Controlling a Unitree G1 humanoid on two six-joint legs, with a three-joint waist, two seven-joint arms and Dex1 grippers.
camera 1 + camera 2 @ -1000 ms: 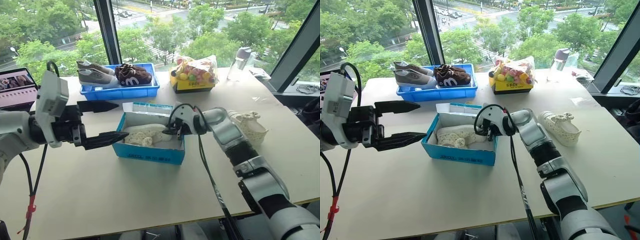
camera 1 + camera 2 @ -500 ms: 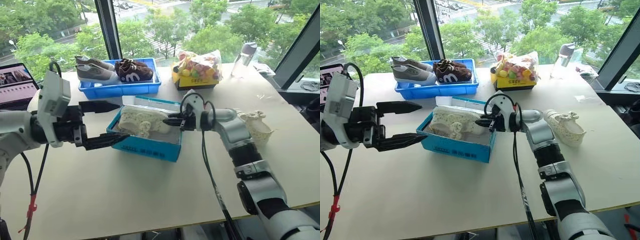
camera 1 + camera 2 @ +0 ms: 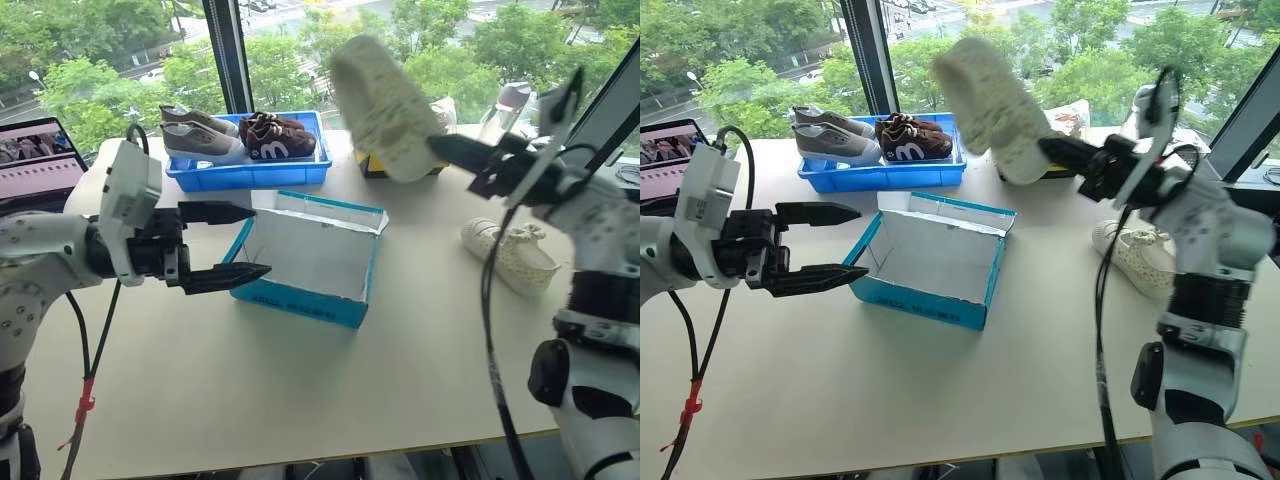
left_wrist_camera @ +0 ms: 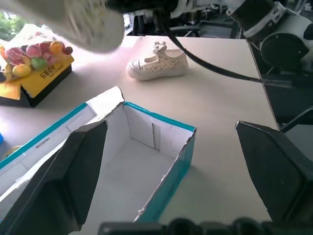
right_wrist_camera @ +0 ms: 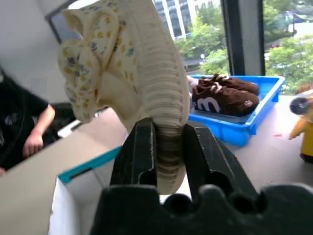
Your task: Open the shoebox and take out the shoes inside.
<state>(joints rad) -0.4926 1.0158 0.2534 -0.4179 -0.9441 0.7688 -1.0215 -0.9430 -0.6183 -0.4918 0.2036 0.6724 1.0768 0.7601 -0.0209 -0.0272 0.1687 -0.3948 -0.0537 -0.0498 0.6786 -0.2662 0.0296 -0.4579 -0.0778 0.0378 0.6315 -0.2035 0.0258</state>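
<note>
Shoebox point(image 3: 310, 262): blue, open, pale interior bare, on the surface point(image 3: 300, 390) at centre. Shoes: one cream lacy shoe point(image 3: 385, 108) raised high above the surface, its heel clamped between the right gripper point(image 5: 166, 147) fingers; the second shoe point(image 3: 512, 254) lies on the surface to the right of the box. Left gripper point(image 3: 228, 244): fingers wide apart, holding nothing, just beside the box's left end. Blue tray point(image 3: 250, 170) behind holds grey and brown shoes.
</note>
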